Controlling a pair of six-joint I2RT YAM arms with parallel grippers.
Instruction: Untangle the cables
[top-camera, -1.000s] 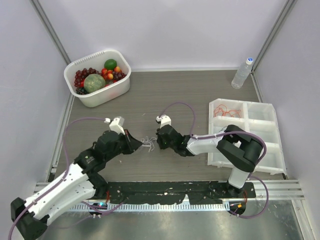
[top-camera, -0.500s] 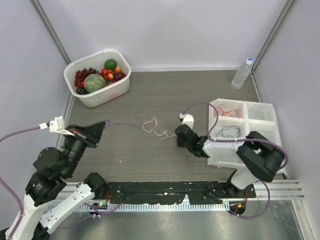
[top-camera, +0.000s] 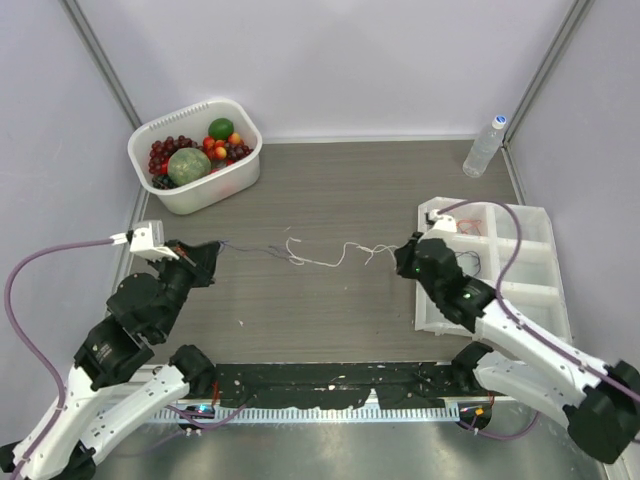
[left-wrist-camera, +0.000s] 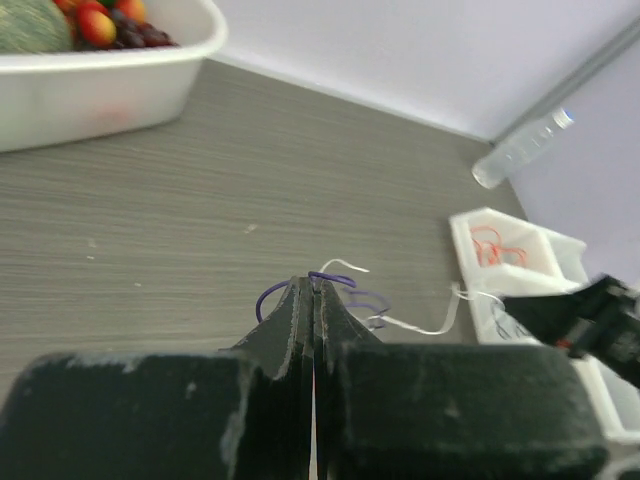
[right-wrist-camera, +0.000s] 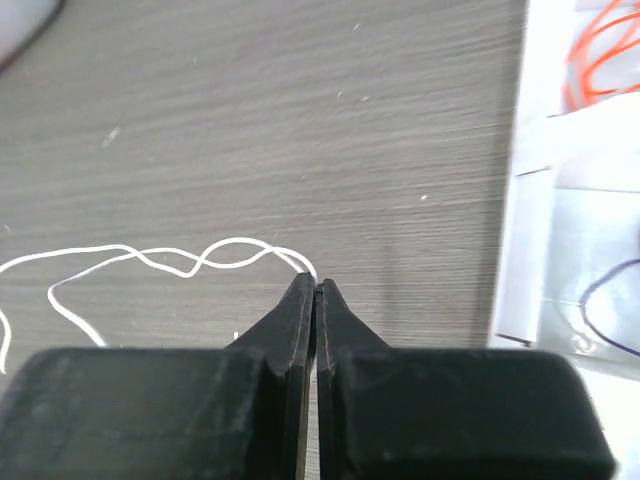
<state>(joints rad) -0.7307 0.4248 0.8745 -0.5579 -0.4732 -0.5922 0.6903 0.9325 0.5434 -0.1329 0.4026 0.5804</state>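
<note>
No text, label, brand, number or sign can be read in any view. Bottle (top-camera: 486, 146) on the tabletop (top-camera: 330, 190), well beyond the right hand (top-camera: 402, 264): too small to tell whether it carries any print.
</note>
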